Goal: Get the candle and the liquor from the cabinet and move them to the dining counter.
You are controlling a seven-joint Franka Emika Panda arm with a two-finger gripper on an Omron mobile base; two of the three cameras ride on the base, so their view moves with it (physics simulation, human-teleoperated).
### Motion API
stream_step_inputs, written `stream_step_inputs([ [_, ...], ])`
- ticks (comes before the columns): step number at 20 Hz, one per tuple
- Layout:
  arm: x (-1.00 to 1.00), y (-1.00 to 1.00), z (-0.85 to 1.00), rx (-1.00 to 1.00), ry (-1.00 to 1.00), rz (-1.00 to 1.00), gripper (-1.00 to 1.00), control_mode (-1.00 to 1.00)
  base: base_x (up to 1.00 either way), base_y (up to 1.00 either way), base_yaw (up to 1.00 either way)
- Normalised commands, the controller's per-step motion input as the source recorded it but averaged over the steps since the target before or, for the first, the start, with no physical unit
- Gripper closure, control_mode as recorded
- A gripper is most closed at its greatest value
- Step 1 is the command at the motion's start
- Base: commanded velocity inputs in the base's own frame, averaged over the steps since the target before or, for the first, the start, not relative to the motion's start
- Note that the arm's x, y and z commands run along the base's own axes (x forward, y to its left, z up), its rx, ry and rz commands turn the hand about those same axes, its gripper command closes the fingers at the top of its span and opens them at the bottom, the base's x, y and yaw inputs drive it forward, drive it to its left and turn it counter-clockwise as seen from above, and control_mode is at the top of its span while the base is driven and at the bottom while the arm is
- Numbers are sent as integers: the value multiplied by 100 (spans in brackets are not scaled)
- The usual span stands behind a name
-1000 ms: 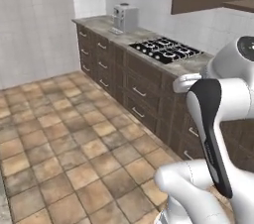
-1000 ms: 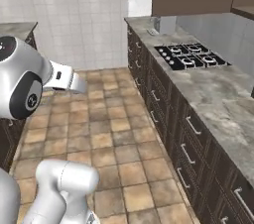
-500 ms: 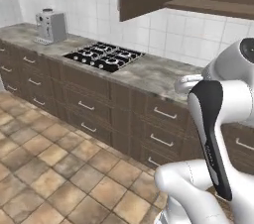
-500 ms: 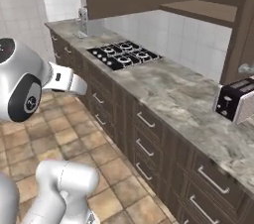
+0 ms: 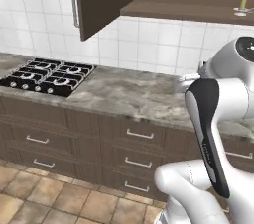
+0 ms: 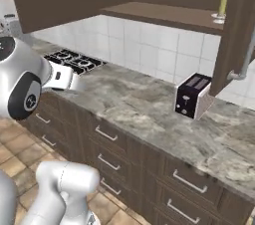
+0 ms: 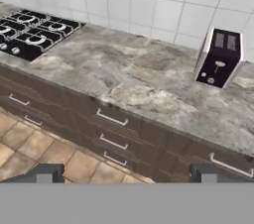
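Candle [image 6: 223, 4] upright on cabinet [image 6: 164, 16] shelf, high right, above toaster [image 6: 192, 95]; liquor location cannot tell. Claw [image 7: 125, 174] wide, empty, raised in front of counter. Risks: open door [image 6: 241, 35] beside candle blocks reach; sideways approach tips slim candle

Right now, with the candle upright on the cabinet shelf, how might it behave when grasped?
The candle is tall and slim on a small saucer holder, so it probably tips easily. It looks light, and a hard squeeze might snap it.
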Motion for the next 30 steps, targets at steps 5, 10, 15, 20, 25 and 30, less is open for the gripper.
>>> stream_step_inputs([
  [5,0,0,0,0,0,0,-100,100,20,0,-77],
  [10,0,0,0,0,0,0,-100,100,38,8,-56],
  [15,0,0,0,0,0,0,-100,100,58,24,-37],
  [20,0,0,0,0,0,0,-100,100,65,12,-21],
  [25,0,0,0,0,0,0,-100,100,54,9,-4],
  [30,0,0,0,0,0,0,-100,100,43,0,29],
])
